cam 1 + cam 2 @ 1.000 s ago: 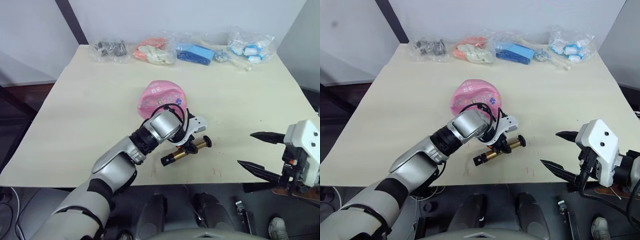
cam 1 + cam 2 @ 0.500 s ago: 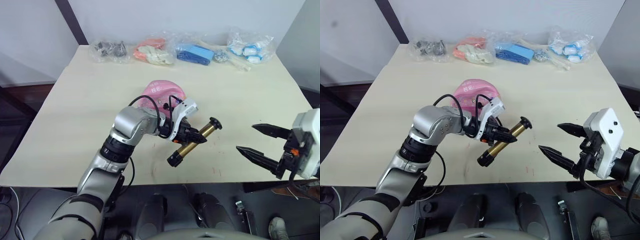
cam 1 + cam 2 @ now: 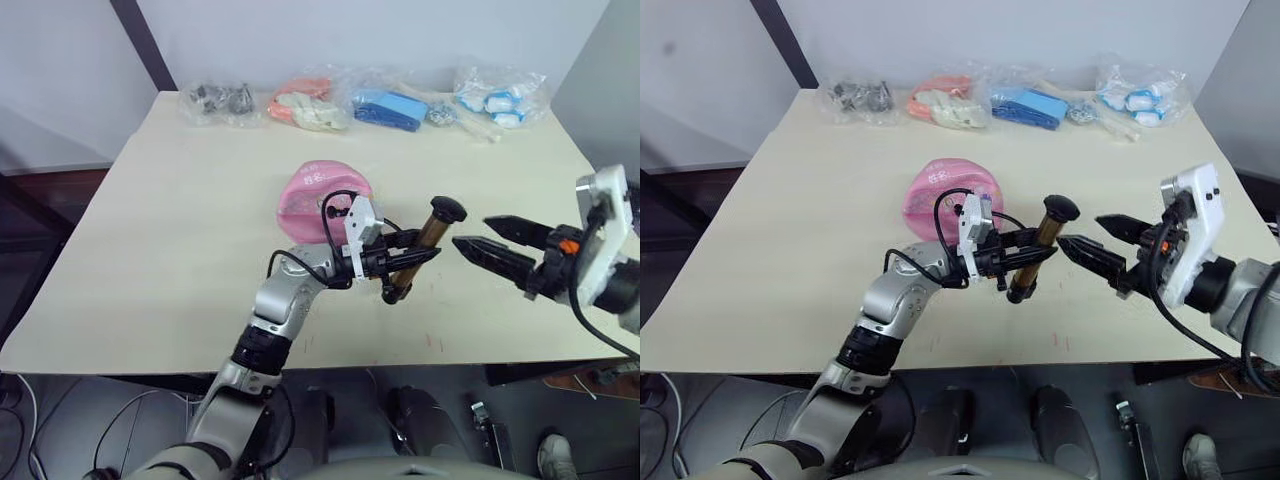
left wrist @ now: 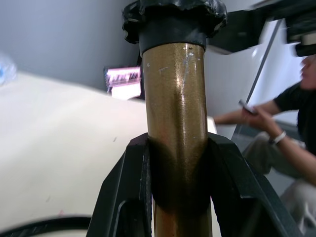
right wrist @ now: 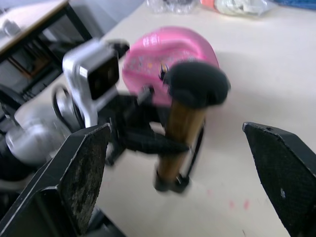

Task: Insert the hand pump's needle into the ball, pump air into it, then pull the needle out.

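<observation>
While the left end effector (image 3: 400, 268) clamps the stiff, slick hand pump (image 3: 419, 249) mid-tube above the bench (image 3: 180, 220), the right end effector (image 3: 487, 239) gapes beside its handle.

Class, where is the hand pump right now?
The hand pump is held above the table by the left gripper, before the ball, facing the open right gripper.

bench (image 3: 180, 220): light wood | far edge, a row of clear bags: dark metal parts bag (image 3: 215, 100) | orange-white bag (image 3: 305, 105) | blue bag (image 3: 388, 108) | white-blue bag (image 3: 500, 98) | seated person (image 4: 276, 128) beyond the bench
</observation>
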You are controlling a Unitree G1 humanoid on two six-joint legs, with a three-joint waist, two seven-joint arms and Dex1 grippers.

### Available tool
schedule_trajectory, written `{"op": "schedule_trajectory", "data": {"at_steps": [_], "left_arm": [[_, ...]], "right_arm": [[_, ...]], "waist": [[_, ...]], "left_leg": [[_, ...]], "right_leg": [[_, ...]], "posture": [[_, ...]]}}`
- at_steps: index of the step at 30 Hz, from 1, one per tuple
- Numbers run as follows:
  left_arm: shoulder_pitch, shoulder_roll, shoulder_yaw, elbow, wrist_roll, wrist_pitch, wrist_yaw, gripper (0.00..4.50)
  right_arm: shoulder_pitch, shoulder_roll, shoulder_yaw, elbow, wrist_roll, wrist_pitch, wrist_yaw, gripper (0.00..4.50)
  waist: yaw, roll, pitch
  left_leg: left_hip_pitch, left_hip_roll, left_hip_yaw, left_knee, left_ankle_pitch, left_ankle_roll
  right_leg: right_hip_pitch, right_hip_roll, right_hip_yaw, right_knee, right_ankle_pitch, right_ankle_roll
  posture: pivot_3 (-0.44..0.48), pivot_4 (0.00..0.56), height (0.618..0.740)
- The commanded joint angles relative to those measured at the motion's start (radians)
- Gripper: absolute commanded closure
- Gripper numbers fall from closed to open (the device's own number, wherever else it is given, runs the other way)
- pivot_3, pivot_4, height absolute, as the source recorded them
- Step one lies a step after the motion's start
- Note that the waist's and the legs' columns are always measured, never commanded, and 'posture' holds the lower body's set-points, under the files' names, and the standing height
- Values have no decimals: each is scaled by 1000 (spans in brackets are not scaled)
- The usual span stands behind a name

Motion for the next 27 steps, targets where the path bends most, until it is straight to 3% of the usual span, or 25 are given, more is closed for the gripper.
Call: {"op": "schedule_trajectory", "data": {"at_steps": [1, 10, 23, 25, 27], "left_arm": [[8, -29, 13, 8, 1, -148, -36, 3459], [22, -56, 11, 77, 18, -273, -51, 3459], [16, -47, 24, 77, 12, -271, -53, 3459], [14, -46, 27, 79, 12, -270, -53, 3459], [14, -45, 28, 80, 13, -270, -55, 3459]], "right_arm": [[-71, 36, 58, 21, -8, -30, -16, 0], [-223, 161, 189, 84, -111, -20, -2, 0], [-267, 222, 234, 89, -248, 12, 52, 0], [-268, 228, 233, 88, -262, 16, 57, 529], [-268, 234, 231, 89, -274, 20, 60, 1338]], "waist": [[0, 0, 0], [-1, 0, 0], [-2, 1, 0], [-1, 1, 0], [-1, 1, 0]], "left_leg": [[0, 0, 0, 0, 0, 0], [0, 0, 0, 0, 0, 0], [0, 1, -1, 0, 0, 1], [0, 1, -1, 0, 0, 1], [0, 1, -1, 0, 0, 1]], "right_leg": [[0, 0, 0, 0, 0, 0], [0, 0, 0, 0, 2, 3], [0, 1, 0, 0, 3, 3], [0, 1, 0, 0, 3, 3], [0, 1, 0, 0, 3, 3]], "posture": [[0, 150, 740], [0, 150, 740], [0, 150, 740], [0, 150, 740], [0, 150, 740]]}}
